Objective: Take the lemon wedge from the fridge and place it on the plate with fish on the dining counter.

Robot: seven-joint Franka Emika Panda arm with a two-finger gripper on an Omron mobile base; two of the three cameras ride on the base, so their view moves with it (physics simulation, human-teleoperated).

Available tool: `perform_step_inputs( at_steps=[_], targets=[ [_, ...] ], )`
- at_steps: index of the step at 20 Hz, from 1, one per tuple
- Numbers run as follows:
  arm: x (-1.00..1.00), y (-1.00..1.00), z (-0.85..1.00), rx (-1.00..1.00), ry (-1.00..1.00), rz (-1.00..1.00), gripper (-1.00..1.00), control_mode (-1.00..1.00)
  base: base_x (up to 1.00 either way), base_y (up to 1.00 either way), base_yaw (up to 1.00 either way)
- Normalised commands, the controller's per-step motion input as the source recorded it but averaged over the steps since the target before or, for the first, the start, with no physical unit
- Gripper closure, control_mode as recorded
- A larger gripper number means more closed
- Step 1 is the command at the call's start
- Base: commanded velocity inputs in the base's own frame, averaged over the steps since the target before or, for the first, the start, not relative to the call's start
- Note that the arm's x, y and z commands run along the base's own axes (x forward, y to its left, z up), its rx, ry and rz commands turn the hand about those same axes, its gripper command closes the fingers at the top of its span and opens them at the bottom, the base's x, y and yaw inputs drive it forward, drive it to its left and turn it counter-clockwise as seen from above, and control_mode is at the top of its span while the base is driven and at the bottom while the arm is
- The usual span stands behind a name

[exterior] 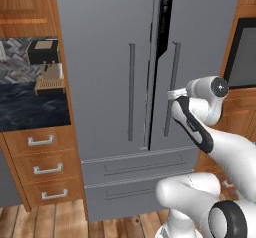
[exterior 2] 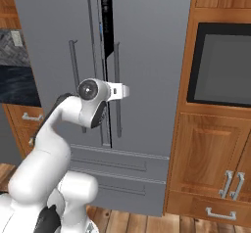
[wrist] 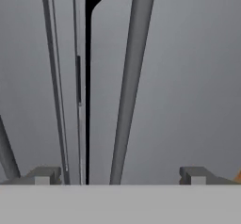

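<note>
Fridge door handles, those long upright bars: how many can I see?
2. The left handle is on the left door; the right handle is on the right door, which is still closed, with the hand right at it. Drawer pulls below are not counted.

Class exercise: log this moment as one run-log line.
stage: opening fridge | right door: closed | gripper: open, fingers straddling right handle | lemon wedge: not yet reached
</note>
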Motion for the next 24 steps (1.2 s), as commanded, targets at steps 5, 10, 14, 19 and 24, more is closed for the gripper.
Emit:
perform_step_inputs(
  at_steps=[5,10,14,19,24],
  targets=[
    [0.96,-0.01,0.00,0.00,0.02,0.00,-1.00,-1.00,0.00,0.00,0.00],
    [0.65,-0.06,0.00,0.00,0.01,0.00,-1.00,-1.00,0.00,0.00,0.00],
    [0.58,-0.09,-0.08,0.00,0.00,0.00,-1.00,-1.00,0.00,0.00,0.00],
    [0.59,-0.09,-0.13,0.00,0.00,0.00,-1.00,-1.00,0.00,0.00,0.00],
    [0.65,-0.10,-0.18,0.00,0.00,0.00,-1.00,-1.00,0.00,0.00,0.00]
  ],
)
